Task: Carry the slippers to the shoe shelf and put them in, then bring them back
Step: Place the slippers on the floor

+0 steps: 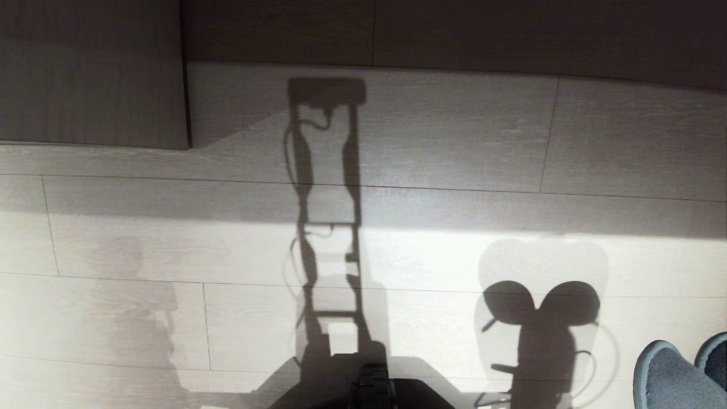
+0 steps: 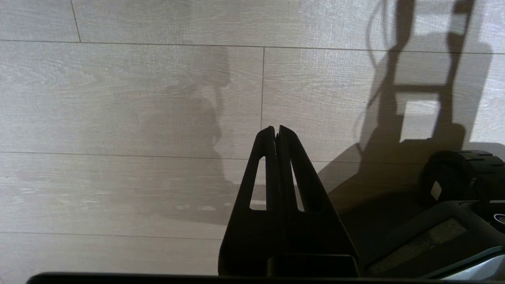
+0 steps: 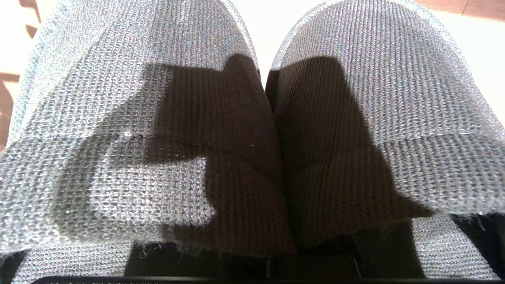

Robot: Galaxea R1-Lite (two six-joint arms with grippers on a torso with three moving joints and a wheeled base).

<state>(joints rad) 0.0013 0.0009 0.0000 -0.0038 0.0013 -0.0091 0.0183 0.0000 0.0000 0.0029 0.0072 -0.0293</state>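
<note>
The pair of soft grey knitted fabric slippers (image 3: 252,130) hangs side by side from the right tool, which is clamped on them where their inner edges meet, down at four o'clock over the pale wood-plank floor (image 1: 454,255). They look light and floppy, best pinched there. The left tool (image 2: 276,132) is closed and empty. No shelf compartment shows, nothing stored.

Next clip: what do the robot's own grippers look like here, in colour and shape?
The left gripper is matte black: two long tapering fingers, each with a narrow slotted cut-out, rising from a broad wedge-shaped base. No cables or markings show on it. The right gripper is hidden behind knitted grey fabric slippers; only a dark edge shows.
</note>
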